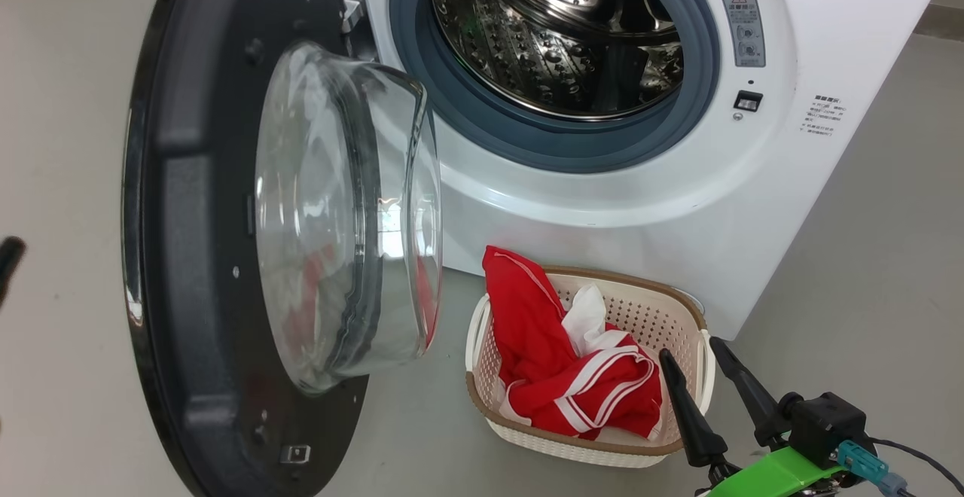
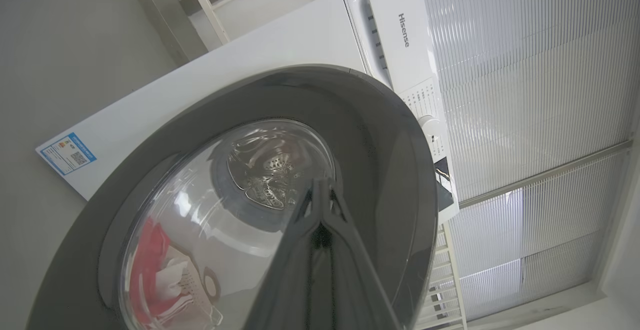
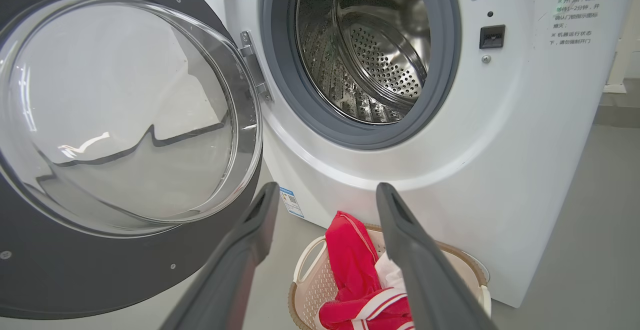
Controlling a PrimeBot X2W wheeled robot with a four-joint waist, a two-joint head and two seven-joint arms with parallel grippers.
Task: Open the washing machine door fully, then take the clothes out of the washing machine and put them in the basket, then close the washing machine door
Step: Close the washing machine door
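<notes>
The washing machine (image 1: 602, 203) stands white and wide, its steel drum (image 1: 557, 38) bare of any red cloth as far as can be seen. The door (image 1: 188, 181) hangs swung out on its hinge at the left of the opening. It is a big round black panel standing upright, and its clear glass bowl bulges toward the machine. The basket (image 1: 648, 286) sits on the floor just in front of the machine, below the opening. The clothes (image 1: 542, 346) lie in it, red with white stripes, one fold draped over the rim. What seems left is shutting the door, and that turns on the left claw (image 2: 320, 190). It is on the door's glossy outer side, fingers pressed together and pointing at the window, so a push from there would swing the panel home. Whether it touches the door cannot be told. The right claw (image 1: 691, 348) hangs spread wide and empty at the basket's right end, on the door's inner side and so poorly placed for the push.
</notes>
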